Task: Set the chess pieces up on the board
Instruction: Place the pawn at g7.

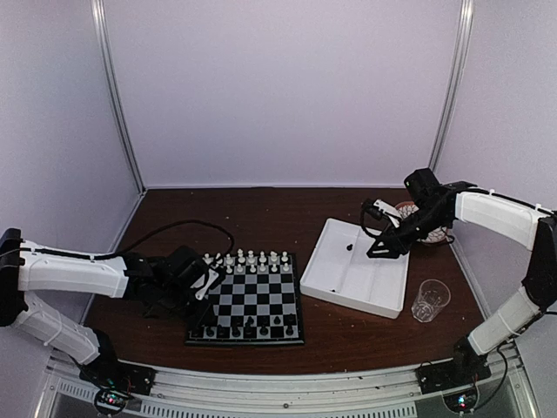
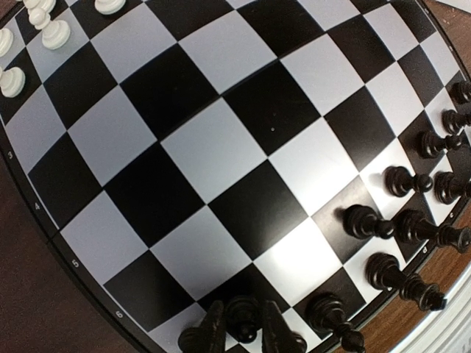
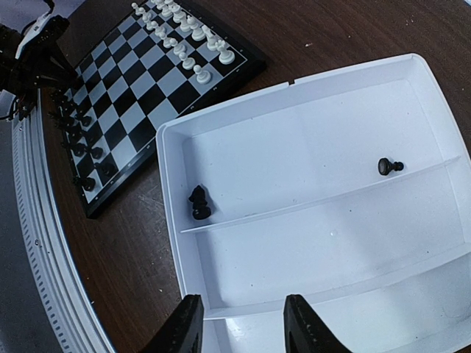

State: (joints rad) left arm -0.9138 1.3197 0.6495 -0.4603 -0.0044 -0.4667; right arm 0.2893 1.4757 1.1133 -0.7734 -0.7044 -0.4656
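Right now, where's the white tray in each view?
Top external: white tray sits centre-right, just right of the board.
Left wrist: not in it; only the board and pieces show.
Right wrist: the tray fills the lower right.
Shared landmark: the board, upper left in the right wrist view.

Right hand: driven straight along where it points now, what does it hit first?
Probably the white tray, on bare floor: the open right hand points down into its near compartments. Both black pieces lie in the far compartment, off that line. Depth is unclear.
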